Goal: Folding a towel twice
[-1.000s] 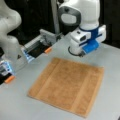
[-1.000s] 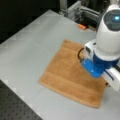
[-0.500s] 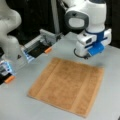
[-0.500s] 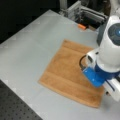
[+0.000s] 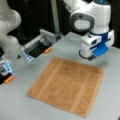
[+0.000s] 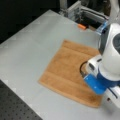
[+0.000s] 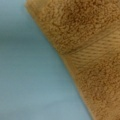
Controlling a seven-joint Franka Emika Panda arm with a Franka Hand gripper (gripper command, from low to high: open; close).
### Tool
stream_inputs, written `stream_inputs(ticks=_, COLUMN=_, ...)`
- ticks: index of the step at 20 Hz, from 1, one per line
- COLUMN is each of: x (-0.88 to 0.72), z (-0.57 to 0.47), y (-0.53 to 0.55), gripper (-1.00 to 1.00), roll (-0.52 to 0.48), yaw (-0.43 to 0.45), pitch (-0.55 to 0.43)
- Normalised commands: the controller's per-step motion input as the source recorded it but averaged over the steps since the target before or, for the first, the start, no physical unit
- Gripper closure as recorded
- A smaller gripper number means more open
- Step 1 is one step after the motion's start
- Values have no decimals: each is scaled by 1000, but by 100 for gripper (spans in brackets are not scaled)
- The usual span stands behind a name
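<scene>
Low over the towel's [image 5: 66,86] far corner hangs the gripper [image 5: 92,58], holding nothing, its fingers hidden, so I cannot tell its opening. That towel lies flat and unfolded on the grey table [image 6: 30,47], edge filling the wrist view.

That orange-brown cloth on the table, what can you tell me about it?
The towel is a square of fuzzy orange-brown terry with a lighter woven band near two opposite edges. It lies flat and unfolded on the grey table, one layer. In both front views the gripper sits at one edge, near a corner. The wrist view shows that edge and a band up close.
</scene>
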Motion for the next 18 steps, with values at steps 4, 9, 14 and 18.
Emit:
stream_inputs(ticks=4, x=300, z=-78, y=255, gripper=-100, roll=-194, yaw=23, pitch=5)
stream_inputs(ticks=9, x=285, z=-76, y=207, gripper=-100, roll=-267, yaw=-5, pitch=-16)
stream_inputs(ticks=14, x=323, z=-149, y=205, gripper=-100, roll=-372, yaw=-7, pitch=-37)
stream_inputs(ticks=18, x=327, z=-147, y=223, gripper=-100, roll=-441, yaw=-36, pitch=-27)
